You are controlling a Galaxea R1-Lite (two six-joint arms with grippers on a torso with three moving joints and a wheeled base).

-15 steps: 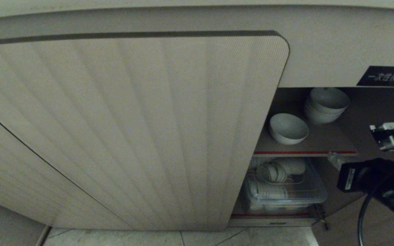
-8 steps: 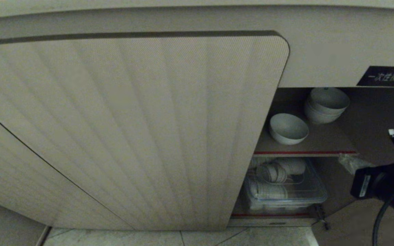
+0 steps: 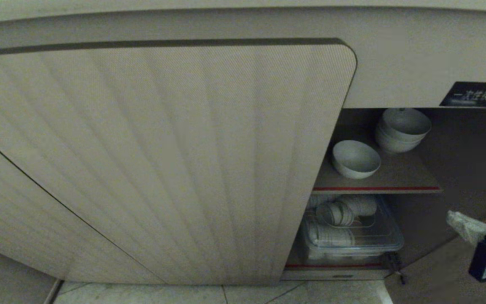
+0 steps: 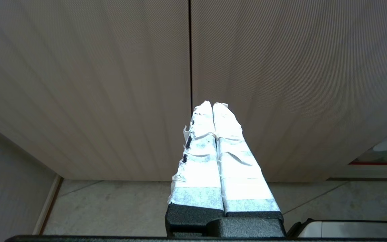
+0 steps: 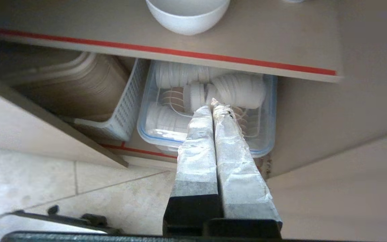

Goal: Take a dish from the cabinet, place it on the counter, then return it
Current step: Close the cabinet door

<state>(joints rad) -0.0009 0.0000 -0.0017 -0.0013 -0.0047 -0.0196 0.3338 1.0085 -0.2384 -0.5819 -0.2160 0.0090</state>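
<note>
One dish, head view: dish [image 3: 356,159] upright, mouth up, round so no long axis, near the shelf [image 3: 395,177] front edge, inside cabinet [image 3: 163,160].
Left wrist: left gripper [image 4: 212,107] fingers pressed together.
Right wrist: right gripper [image 5: 212,104] fingers pressed together, empty, outside the shelf edge.

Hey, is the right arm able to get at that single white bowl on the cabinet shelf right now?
Probably yes. The cabinet is open on that side, and the bowl sits alone near the shelf's front edge. The right gripper, shut and empty, would have to open first.
</note>
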